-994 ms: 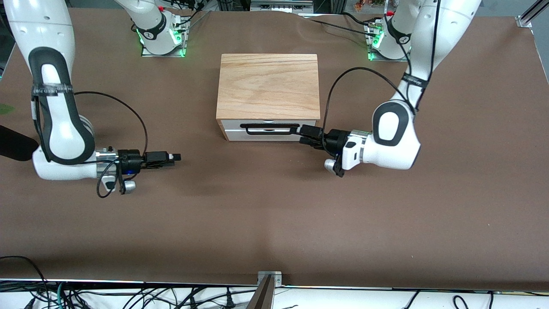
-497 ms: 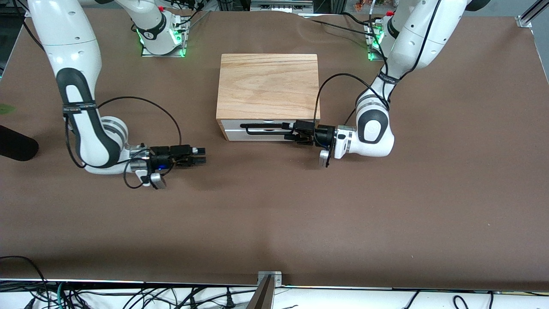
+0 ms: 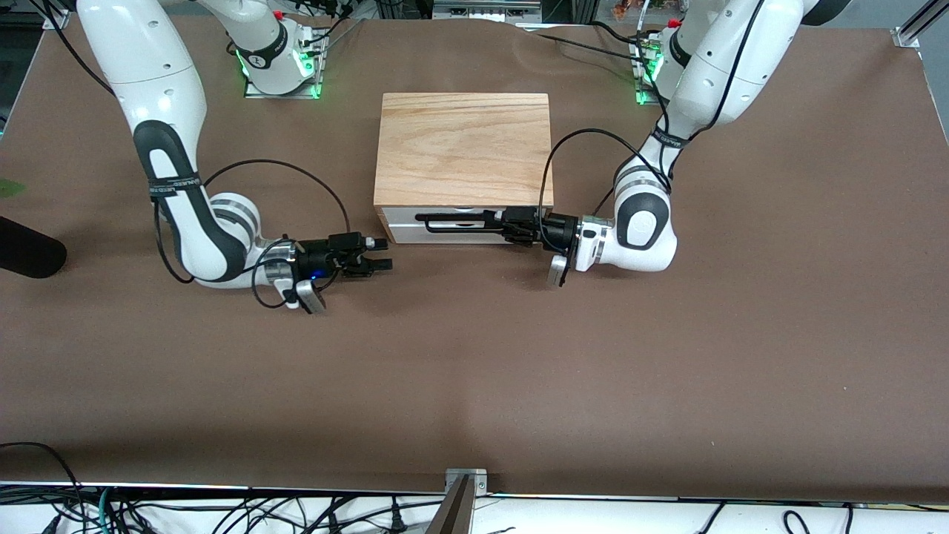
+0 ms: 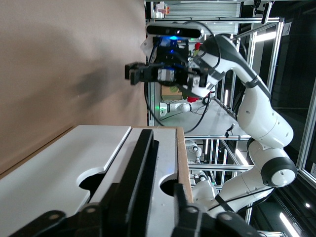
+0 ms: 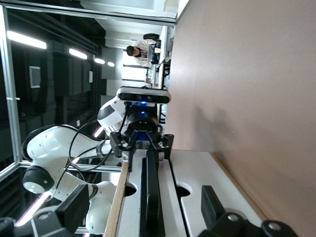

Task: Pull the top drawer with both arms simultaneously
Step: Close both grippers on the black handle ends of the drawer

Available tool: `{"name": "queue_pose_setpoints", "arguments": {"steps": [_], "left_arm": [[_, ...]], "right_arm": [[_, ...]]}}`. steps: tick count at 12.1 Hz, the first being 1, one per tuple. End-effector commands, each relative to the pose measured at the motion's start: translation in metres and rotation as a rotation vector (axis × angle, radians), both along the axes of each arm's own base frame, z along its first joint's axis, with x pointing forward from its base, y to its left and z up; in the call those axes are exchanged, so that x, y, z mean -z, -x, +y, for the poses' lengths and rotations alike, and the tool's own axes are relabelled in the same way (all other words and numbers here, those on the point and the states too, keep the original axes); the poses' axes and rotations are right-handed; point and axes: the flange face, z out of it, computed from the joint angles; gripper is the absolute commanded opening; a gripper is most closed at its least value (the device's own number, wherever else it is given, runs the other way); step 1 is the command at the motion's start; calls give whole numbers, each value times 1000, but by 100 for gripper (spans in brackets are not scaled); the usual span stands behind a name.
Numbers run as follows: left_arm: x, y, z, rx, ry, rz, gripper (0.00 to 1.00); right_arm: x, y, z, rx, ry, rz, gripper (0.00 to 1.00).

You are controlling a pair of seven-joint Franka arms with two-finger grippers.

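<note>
The top drawer [image 3: 400, 216] sits shut in the wood-topped cabinet [image 3: 463, 148], with its black bar handle [image 3: 460, 219] across the white front. My left gripper [image 3: 495, 222] is open, its fingers either side of the handle's end toward the left arm; the bar [image 4: 140, 168] runs between them in the left wrist view. My right gripper [image 3: 383, 254] is open and empty, well above the table beside the cabinet's front corner toward the right arm, short of the handle [image 5: 150, 192]. It also shows in the left wrist view [image 4: 132, 73].
A second white drawer front [image 3: 404, 234] lies under the top one. Both arm bases [image 3: 278, 63] [image 3: 667, 70] stand at the table's back edge. Black cables loop from each wrist. Brown table [image 3: 474, 371] stretches wide toward the front camera.
My right arm has swung in from the table's right-arm end, bringing its gripper close to the cabinet corner. My left gripper has slid a little farther along the handle.
</note>
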Motion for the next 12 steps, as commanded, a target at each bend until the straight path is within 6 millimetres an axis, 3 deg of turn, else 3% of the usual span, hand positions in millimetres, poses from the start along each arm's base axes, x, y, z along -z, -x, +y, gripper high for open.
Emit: {"name": "queue_pose_setpoints", "arguments": {"steps": [1, 4, 7, 8, 9, 10, 11, 12], "left_arm": [[-3, 0, -3, -7, 38, -18, 14], [0, -1, 0, -12, 36, -13, 0], [-2, -8, 2, -23, 34, -4, 0], [-2, -11, 6, -29, 32, 0, 7], [-1, -13, 10, -36, 32, 3, 33], [1, -19, 15, -48, 33, 0, 52], [5, -21, 20, -55, 31, 4, 61], [8, -22, 21, -58, 29, 3, 53]], "right_arm": [[1, 22, 21, 23, -62, 2, 100], [10, 44, 47, 12, -84, 1, 100], [22, 52, 58, 12, -88, 29, 100], [22, 54, 63, 15, -93, 33, 100], [22, 55, 66, 20, -98, 37, 100], [22, 54, 64, 25, -94, 36, 95], [22, 53, 64, 27, -91, 35, 88], [22, 53, 64, 27, -91, 35, 72]]}}
